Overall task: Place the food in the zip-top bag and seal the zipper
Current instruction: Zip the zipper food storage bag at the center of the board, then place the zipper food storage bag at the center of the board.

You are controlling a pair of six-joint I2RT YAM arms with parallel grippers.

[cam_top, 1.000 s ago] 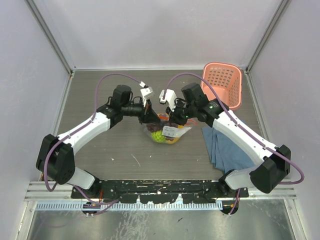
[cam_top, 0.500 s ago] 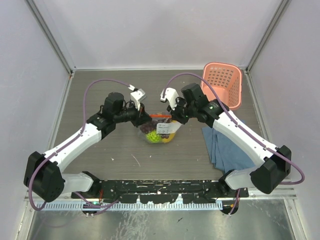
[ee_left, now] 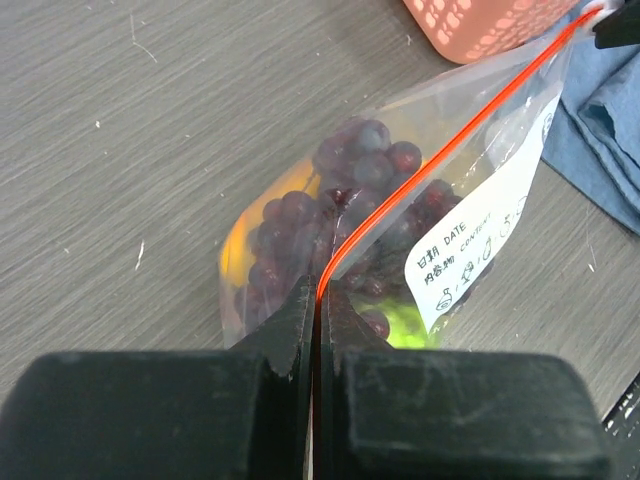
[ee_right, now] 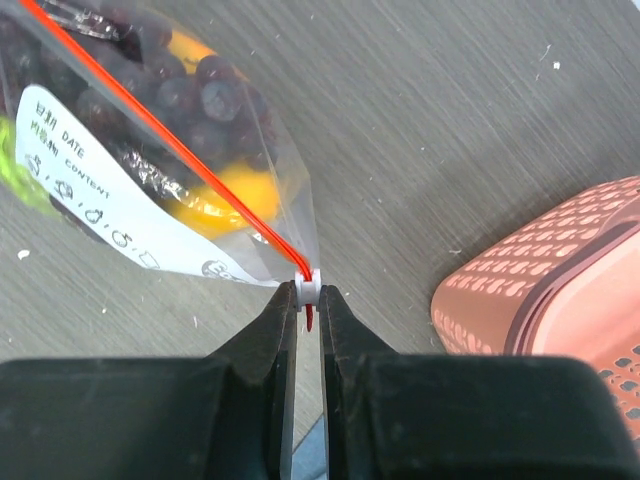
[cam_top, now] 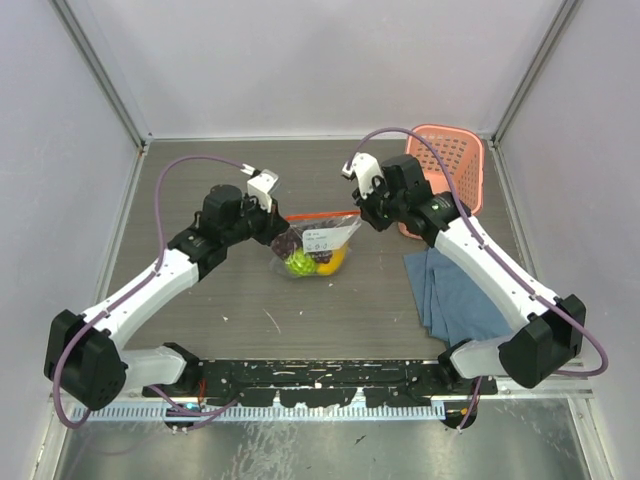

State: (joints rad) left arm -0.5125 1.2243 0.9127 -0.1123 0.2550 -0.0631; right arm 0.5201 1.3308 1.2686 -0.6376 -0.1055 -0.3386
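The clear zip-top bag (cam_top: 318, 242) hangs stretched between my two grippers above the table. Inside it are the purple grape bunch (ee_left: 345, 200), a green fruit (ee_left: 405, 325) and an orange-yellow fruit (ee_right: 222, 205). The red-orange zipper (ee_left: 440, 155) runs taut along the bag's top edge. My left gripper (ee_left: 318, 290) is shut on the zipper's left end. My right gripper (ee_right: 308, 292) is shut on the white slider (ee_right: 308, 285) at the zipper's right end. In the top view the left gripper (cam_top: 280, 218) and right gripper (cam_top: 362, 210) sit at the bag's two upper corners.
The pink basket (cam_top: 447, 172) stands at the back right, just behind my right arm. A folded blue cloth (cam_top: 450, 295) lies on the table at the right. Side walls close in the table left and right.
My two grippers have moved apart, left going left and right going right and back. The bag's top edge is now stretched long and the red zipper line shows along it.
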